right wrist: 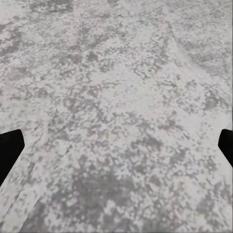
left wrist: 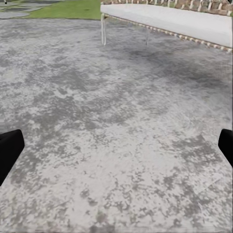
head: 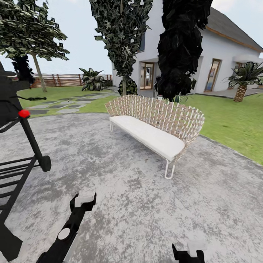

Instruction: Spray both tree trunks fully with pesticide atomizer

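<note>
Grey mottled paving [head: 120, 204] lies closest, running under both arms at the foot of the head view. Above it the left hand [head: 83, 201] hangs low and forward, and the right hand [head: 190, 251] pokes in at the lower edge; each wrist view has black fingertips [left wrist: 8, 150] out at the two sides of the frame with bare stone between them, so both hands look spread and empty. No pesticide atomizer shows on the ground in any view, so where it lies cannot be told from here; it has to be found before anything else. A white-cushioned wicker bench [head: 157, 124] stands ahead on the paving, and a black wheeled frame with a red knob [head: 24, 113] stands close on the left. Beyond the bench there is lawn [head: 233, 120], a white house [head: 219, 47], dark-foliaged trees and a palm-like plant [head: 244, 78]. At the far left a pale-trunked tree [head: 38, 73] rises before a brown slat fence [head: 65, 79]; it may be one of the two to spray. The main risk, as I judge it, is driving on without locating the small dark sprayer: on this patchy grey surface it would be easy to overlook or run over. Turning left could also clip the black frame, and heading straight on could bump the bench leg. Mistaking a dark thin-trunked tree for a target would waste the spray.
</note>
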`<state>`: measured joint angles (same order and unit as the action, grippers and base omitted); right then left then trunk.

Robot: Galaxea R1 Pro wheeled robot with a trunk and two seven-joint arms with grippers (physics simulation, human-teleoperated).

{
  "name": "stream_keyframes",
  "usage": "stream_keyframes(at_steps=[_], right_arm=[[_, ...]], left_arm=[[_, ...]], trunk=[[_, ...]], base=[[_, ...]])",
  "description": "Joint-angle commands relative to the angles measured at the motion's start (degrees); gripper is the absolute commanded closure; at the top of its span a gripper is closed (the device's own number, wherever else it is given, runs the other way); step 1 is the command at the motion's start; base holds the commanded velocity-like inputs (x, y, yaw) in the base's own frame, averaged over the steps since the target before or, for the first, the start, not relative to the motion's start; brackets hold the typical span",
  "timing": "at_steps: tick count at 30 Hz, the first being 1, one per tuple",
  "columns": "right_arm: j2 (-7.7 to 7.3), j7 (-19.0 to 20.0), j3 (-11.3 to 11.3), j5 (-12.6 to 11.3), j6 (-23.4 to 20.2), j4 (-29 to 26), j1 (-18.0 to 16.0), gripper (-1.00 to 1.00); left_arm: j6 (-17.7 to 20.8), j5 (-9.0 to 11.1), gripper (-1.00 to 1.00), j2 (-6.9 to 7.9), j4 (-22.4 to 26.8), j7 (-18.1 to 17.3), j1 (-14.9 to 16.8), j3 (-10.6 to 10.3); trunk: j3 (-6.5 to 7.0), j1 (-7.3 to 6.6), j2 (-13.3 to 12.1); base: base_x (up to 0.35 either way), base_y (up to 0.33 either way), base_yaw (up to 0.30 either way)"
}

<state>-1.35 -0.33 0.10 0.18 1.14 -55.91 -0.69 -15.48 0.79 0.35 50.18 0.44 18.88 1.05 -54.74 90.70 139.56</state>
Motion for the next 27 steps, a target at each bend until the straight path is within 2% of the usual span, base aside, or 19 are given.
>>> stream_keyframes(at_steps=[1,9,21,27], right_arm=[[0.01,-0.01,0.0,0.0,0.0,0.0,-0.02,-1.0],[0.02,-0.02,-0.02,-0.05,0.0,-0.11,-0.02,-1.0],[0.03,-0.11,-0.02,-0.01,0.0,-0.16,-0.02,-1.0],[0.0,-0.11,0.0,-0.01,0.0,-0.19,-0.02,-1.0]], left_arm=[[0.15,0.0,-1.0,0.0,0.01,0.0,0.02,0.0],[3.12,0.0,-1.0,0.0,-0.03,0.0,0.01,0.16],[3.44,0.0,-1.0,-0.05,-0.08,0.0,0.02,0.27],[3.44,0.0,-1.0,-0.08,-0.08,0.0,0.02,0.27]], trunk=[[-0.02,-0.34,1.27],[-0.33,-0.34,1.27],[-1.07,-0.34,1.27],[-1.22,-0.34,1.27]], base=[[0.305,0.0,0.0],[0.32,0.0,0.112],[0.326,0.0,0.189],[0.326,0.0,0.064]])
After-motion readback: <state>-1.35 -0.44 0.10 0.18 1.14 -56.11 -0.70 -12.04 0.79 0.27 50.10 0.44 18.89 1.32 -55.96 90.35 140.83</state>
